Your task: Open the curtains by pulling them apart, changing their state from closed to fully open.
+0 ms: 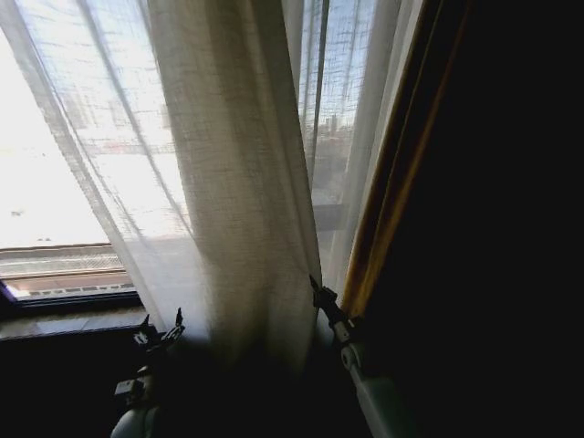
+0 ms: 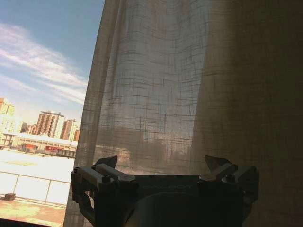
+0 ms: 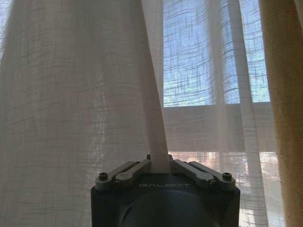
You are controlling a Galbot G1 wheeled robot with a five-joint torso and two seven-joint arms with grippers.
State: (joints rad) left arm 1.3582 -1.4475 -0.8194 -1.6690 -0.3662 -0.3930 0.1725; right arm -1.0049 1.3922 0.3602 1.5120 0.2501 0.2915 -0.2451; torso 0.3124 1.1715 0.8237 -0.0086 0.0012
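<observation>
Curtains (image 1: 237, 182) edge pinched in right gripper (image 1: 316, 286), left gripper (image 1: 160, 328) spread beside.

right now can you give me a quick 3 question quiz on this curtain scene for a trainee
1. True or false: the right claw is shut on a fold of the sheer curtains.
2. The left claw is: A) open, holding nothing; B) clamped on the curtain; C) gripping the dark drape.
3. Fill in: in the head view, the dark drape with the orange-brown edge hangs on the robot's ____ side.

Key
1. True: a pinched fold rises from between its fingers.
2. A: its fingers stand spread, with the fabric beyond them.
3. Right.
</observation>
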